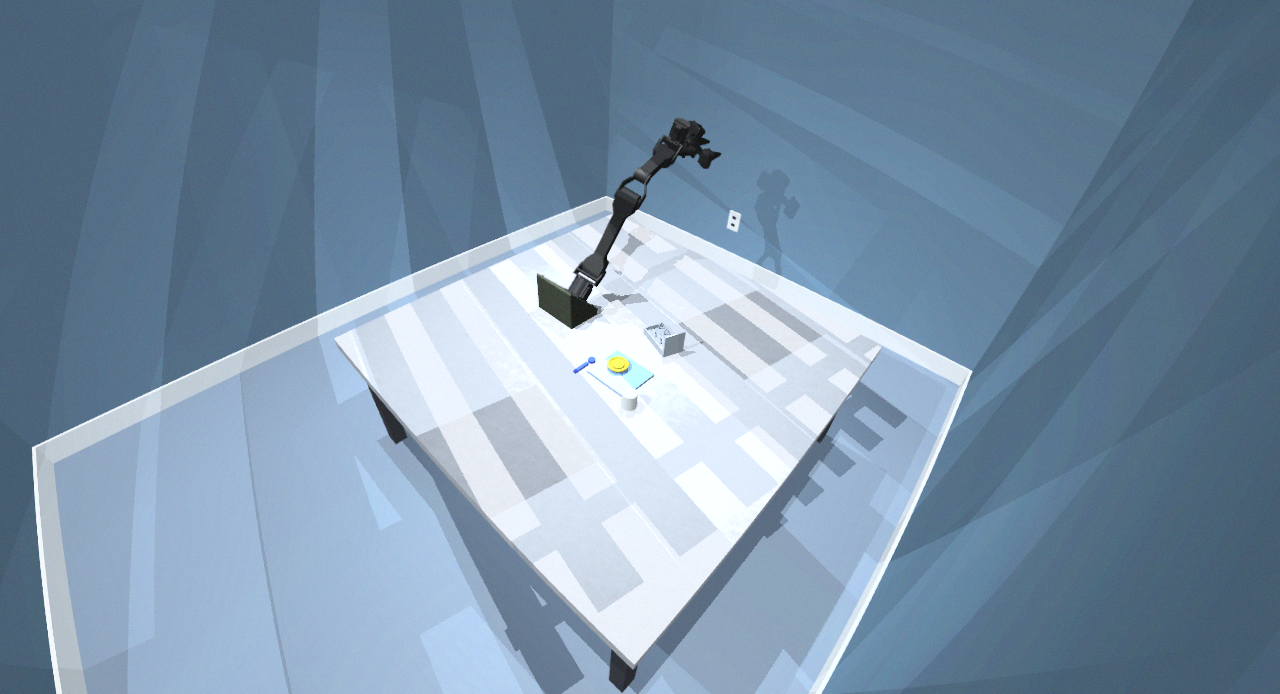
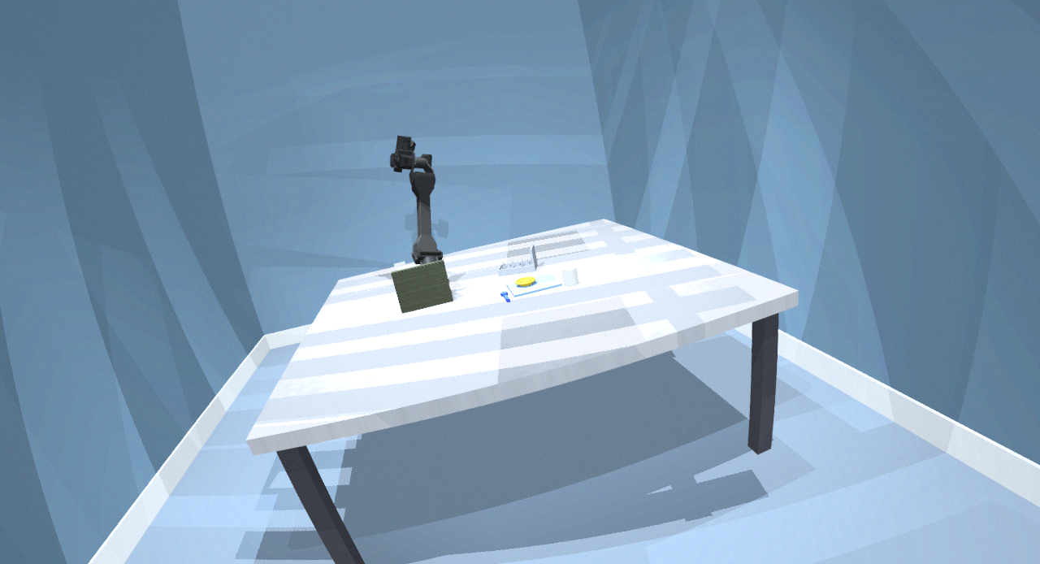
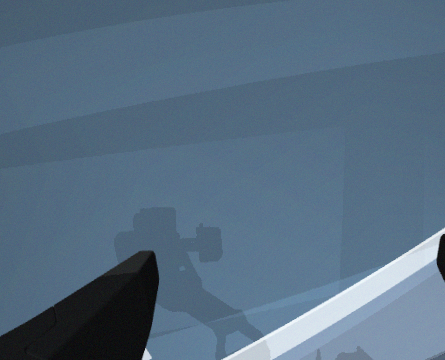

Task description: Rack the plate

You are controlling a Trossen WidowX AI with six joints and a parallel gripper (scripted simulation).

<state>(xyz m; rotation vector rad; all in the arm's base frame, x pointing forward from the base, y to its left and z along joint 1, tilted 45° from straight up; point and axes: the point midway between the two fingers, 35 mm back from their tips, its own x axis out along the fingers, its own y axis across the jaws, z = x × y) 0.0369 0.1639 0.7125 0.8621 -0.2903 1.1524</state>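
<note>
So right now the black parallel-jaw claw (image 1: 707, 157) is way up high at the end of a nearly straight arm, fingers spread wide with nothing between them. In the wrist view it's staring at the blue wall and a bit of the floor border, not at the table at all. One dark finger (image 3: 82, 340) fills the lower left of that view, and only a sliver of the other shows at the right edge.

Going left to right across the white patterned table top (image 1: 501, 475), everything sits far below the claw and out in front of it. There's the dark olive square panel (image 1: 561, 303) by the arm's foot, then a small blue spoon-like thing (image 1: 583, 365). Next comes the round yellow plate (image 1: 617, 363), lying flat on a pale blue rectangular mat (image 1: 626, 374). A small white cup (image 1: 630, 402) stands just off the mat's near corner, and the light grey wire dish rack (image 1: 664, 336) is just beside the mat on the far right.

My take: the step here is just the reach, and it's barely begun. To do it well, I'd swing the wrist down so the camera actually sees the plate first. A flat plate gives the fingers only a rim to bite on, so I'd come in low at an angle from the side away from the cup. Keeping the fingers wide until they straddle the edge looks right. I can't make out the rack's slot direction from here, so check that before lifting.
</note>
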